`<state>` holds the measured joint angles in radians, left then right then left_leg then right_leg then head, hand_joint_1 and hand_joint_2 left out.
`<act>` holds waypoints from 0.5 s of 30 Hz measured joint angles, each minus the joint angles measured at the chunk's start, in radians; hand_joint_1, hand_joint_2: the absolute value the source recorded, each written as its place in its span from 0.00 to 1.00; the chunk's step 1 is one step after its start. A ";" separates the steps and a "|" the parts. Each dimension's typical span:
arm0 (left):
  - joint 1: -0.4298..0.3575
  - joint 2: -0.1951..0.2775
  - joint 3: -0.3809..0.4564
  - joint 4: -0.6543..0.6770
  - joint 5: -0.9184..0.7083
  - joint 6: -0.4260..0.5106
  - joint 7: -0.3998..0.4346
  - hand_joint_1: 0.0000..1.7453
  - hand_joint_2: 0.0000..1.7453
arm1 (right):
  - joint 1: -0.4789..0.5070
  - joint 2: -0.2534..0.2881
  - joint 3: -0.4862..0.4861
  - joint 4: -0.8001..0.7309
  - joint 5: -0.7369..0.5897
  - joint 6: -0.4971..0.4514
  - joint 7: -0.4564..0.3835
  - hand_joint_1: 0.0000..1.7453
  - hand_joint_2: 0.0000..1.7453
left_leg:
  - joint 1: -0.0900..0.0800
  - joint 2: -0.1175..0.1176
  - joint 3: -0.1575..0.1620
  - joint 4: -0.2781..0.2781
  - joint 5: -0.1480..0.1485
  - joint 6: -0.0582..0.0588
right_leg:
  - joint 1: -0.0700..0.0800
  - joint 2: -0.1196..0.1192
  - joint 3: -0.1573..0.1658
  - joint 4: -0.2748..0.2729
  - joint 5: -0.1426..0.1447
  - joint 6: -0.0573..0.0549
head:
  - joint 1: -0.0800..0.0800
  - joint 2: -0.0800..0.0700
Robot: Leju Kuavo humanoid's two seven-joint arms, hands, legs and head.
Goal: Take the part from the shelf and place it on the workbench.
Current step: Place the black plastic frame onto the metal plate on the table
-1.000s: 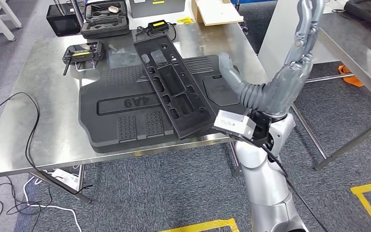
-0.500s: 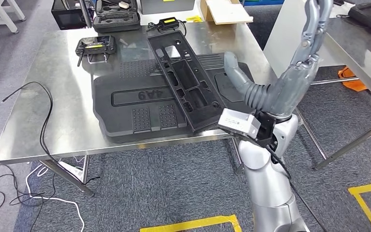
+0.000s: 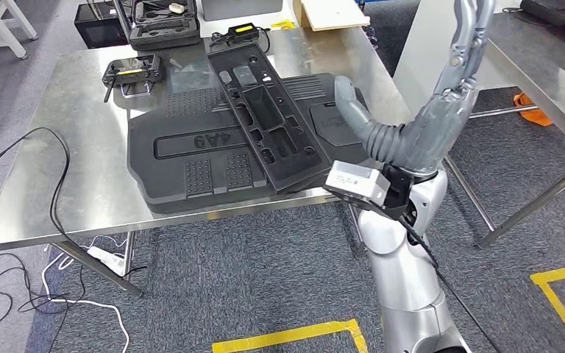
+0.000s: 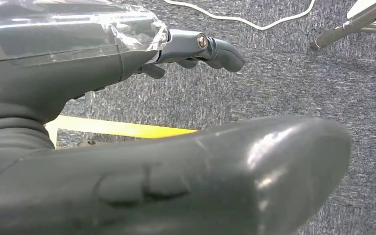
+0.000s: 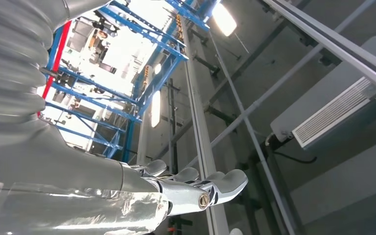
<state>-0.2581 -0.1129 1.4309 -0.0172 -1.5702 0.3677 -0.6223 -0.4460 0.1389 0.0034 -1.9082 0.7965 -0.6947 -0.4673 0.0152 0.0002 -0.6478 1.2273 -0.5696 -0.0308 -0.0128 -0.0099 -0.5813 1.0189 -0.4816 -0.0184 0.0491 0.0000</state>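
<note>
Black moulded part [image 3: 265, 118] lies diagonally across a larger black panel [image 3: 191, 158] on the workbench [image 3: 59, 184], overhanging its near edge. It looks stiff and light; take its long rim. Right hand [image 5: 196, 188], raised, holds nothing, fingers extended; left hand [image 4: 196, 46] likewise empty.

The robot's right hand [image 5: 196, 188] is reaching upward on a raised arm, fingers extended and holding nothing, while its left hand [image 4: 196, 49] is hanging low, fingers extended, empty.

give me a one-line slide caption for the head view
Long black part lies across a larger black panel on the steel workbench, right hand beside it.
</note>
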 joint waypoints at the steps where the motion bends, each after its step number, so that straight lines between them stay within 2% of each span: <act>1: 0.000 0.000 0.000 0.000 0.000 0.000 0.000 0.00 0.00 | 0.000 0.000 0.000 0.000 0.000 0.000 0.000 0.00 1.00 | 0.002 0.000 0.038 -0.070 0.027 0.001 | 0.000 0.000 -0.002 0.004 0.000 0.002 | -0.001 0.000; 2: -0.001 0.000 0.000 0.000 0.000 0.000 0.001 0.00 0.00 | 0.000 0.000 0.000 0.000 0.000 0.000 0.000 0.00 1.00 | 0.001 0.000 0.070 -0.133 0.046 0.003 | 0.001 0.000 -0.005 0.010 -0.001 0.006 | -0.002 0.000; 3: -0.002 0.000 0.000 0.000 0.000 0.000 0.002 0.00 0.00 | 0.000 0.000 0.000 0.000 0.000 0.000 0.000 0.00 1.00 | 0.000 -0.001 0.088 -0.175 0.057 0.006 | 0.003 0.001 -0.009 0.014 -0.001 0.011 | -0.001 0.000; 5: -0.001 0.000 0.000 0.000 0.000 -0.001 0.004 0.00 0.00 | -0.001 0.000 0.000 0.000 0.000 0.000 0.000 0.00 1.00 | -0.004 -0.002 0.090 -0.194 0.059 0.015 | 0.005 0.002 -0.016 0.018 0.003 0.023 | 0.000 0.000; 7: 0.000 0.000 0.000 0.000 0.000 -0.001 0.004 0.00 0.00 | -0.001 0.000 0.000 0.000 -0.001 0.000 0.000 0.00 1.00 | -0.003 0.000 0.087 -0.198 0.066 0.030 | 0.002 0.003 -0.019 0.021 -0.001 0.033 | 0.001 0.000; 8: -0.001 0.000 0.000 0.000 0.000 -0.001 0.004 0.00 0.00 | -0.001 -0.001 0.000 0.000 -0.002 0.000 0.000 0.00 1.00 | -0.002 0.002 0.085 -0.201 0.071 0.037 | 0.000 0.004 -0.026 0.039 -0.017 0.038 | 0.004 0.000; 9: -0.002 0.000 0.000 0.000 0.000 -0.001 0.004 0.00 0.00 | -0.001 -0.001 0.000 0.000 -0.002 0.000 0.000 0.00 1.00 | -0.001 0.003 0.083 -0.205 0.075 0.044 | -0.001 0.004 -0.041 0.076 -0.044 0.042 | 0.007 0.000; 11: -0.002 0.000 0.000 0.000 0.000 -0.001 0.004 0.00 0.00 | 0.000 -0.002 0.000 0.000 -0.002 0.000 0.000 0.00 1.00 | -0.002 0.005 0.076 -0.205 0.080 0.051 | -0.002 0.005 -0.091 0.199 -0.113 0.047 | 0.015 0.000; 12: -0.001 0.000 0.000 0.000 0.000 -0.001 0.004 0.00 0.00 | 0.002 -0.002 0.000 0.000 -0.002 0.000 0.001 0.00 1.00 | -0.004 0.005 0.073 -0.204 0.082 0.053 | -0.002 0.005 -0.115 0.258 -0.137 0.049 | 0.017 0.000; 13: 0.000 0.000 0.000 0.000 0.000 -0.001 0.004 0.00 0.00 | 0.004 -0.002 0.000 0.000 -0.002 0.000 0.002 0.00 1.00 | -0.005 0.006 0.070 -0.204 0.083 0.054 | -0.002 0.005 -0.126 0.291 -0.145 0.049 | 0.018 0.000; 14: 0.000 0.000 0.000 0.000 0.000 -0.001 0.004 0.00 0.00 | 0.005 -0.003 0.000 0.000 -0.002 0.000 0.002 0.00 1.00 | -0.006 0.006 0.069 -0.203 0.084 0.054 | -0.001 0.005 -0.118 0.286 -0.133 0.047 | 0.019 0.000; 15: 0.000 0.000 0.000 0.000 0.000 -0.001 0.004 0.00 0.00 | 0.006 -0.003 0.000 0.000 -0.002 0.000 0.003 0.00 1.00 | -0.007 0.006 0.068 -0.201 0.085 0.054 | -0.001 0.005 -0.090 0.238 -0.104 0.043 | 0.019 0.000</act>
<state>-0.2579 -0.1129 1.4305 -0.0172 -1.5703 0.3672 -0.6180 -0.4400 0.1359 0.0034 -1.9081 0.7946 -0.6947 -0.4643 0.0079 0.0062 -0.5798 1.0261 -0.4850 0.0228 -0.0137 -0.0051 -0.6711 1.2565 -0.5860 0.0250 0.0682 0.0000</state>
